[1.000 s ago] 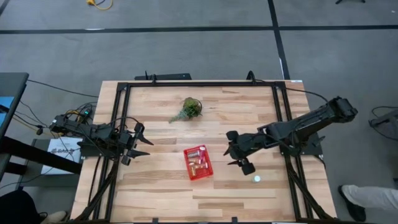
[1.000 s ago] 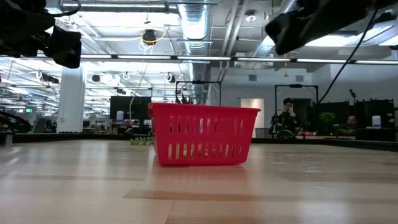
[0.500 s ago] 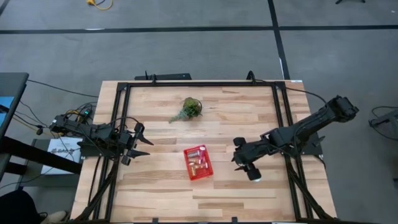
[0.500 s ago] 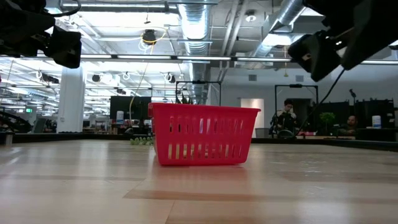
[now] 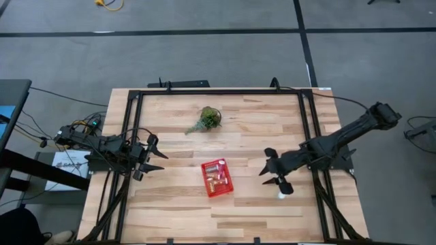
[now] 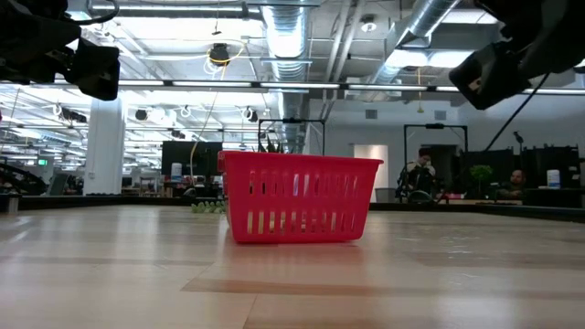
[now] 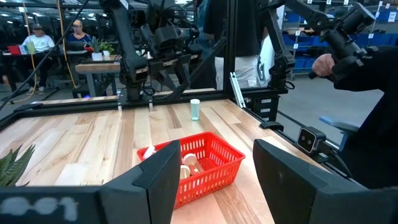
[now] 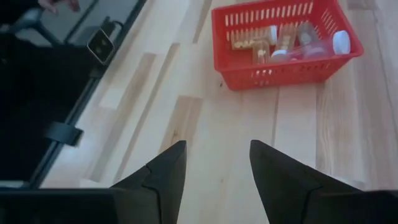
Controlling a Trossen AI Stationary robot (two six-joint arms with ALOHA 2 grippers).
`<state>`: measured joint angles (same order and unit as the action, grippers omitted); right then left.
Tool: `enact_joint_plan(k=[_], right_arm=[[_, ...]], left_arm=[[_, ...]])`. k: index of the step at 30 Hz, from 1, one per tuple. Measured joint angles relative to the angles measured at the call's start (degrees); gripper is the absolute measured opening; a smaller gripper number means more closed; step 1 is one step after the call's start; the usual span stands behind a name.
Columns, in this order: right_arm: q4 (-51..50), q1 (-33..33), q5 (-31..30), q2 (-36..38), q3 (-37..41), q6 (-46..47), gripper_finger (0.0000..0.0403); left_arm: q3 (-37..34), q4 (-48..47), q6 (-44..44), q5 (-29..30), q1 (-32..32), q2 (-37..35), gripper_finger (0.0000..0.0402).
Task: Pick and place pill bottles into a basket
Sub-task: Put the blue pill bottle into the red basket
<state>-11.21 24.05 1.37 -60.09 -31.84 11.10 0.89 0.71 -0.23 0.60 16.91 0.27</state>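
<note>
I have the right gripper out over the table's right half, between the basket and the right rail, clear of both. Its 2 fingers stand apart with bare wood showing between them in the right wrist view, so it is open and holds nothing. From above I see the fingers splayed toward the basket, and 1 pill bottle with its white cap sits just beside the gripper on the near side, not touched as far as I can tell.

The left gripper waits at the table's left edge, near the left rail, well apart from the basket. Its fingers are spread in the left wrist view, with the basket showing in the gap far beyond them; it is open and has hold of nothing.

The red basket stands upright on the wood near the table's middle, slightly toward the near edge. Through the right wrist camera I count several bottles lying inside it, amber bodies and white caps jumbled together; I cannot give a firm count. From the left wrist camera, the lone bottle stands upright on the table beyond the basket, below the right arm.

A green plant sprig lies toward the far side of the table, well apart from the basket. In the low view the basket sits alone on the boards, both arms hanging above it at the frame's upper corners.
</note>
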Motion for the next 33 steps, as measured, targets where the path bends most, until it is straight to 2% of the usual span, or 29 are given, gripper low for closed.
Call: enact_joint_plan(k=[10, 18, 24, 33], right_arm=[[-1.3, 4.1, -0.2, 2.0, 1.6, 7.4, 0.0170], [-9.8, 9.6, -1.3, 2.5, 1.6, 20.8, 0.0165], [-11.8, 14.1, -1.5, 2.5, 1.6, 29.0, 0.0164], [-11.7, 18.5, -6.5, 2.2, 1.6, 33.1, 0.0163]], left_arm=[[0.0, 0.0, 0.0, 0.0, 0.0, 0.0, 0.0192], [0.0, 0.0, 0.0, 0.0, 0.0, 0.0, 0.0192], [0.0, 0.0, 0.0, 0.0, 0.0, 0.0, 0.0192], [0.0, 0.0, 0.0, 0.0, 0.0, 0.0, 0.0192]])
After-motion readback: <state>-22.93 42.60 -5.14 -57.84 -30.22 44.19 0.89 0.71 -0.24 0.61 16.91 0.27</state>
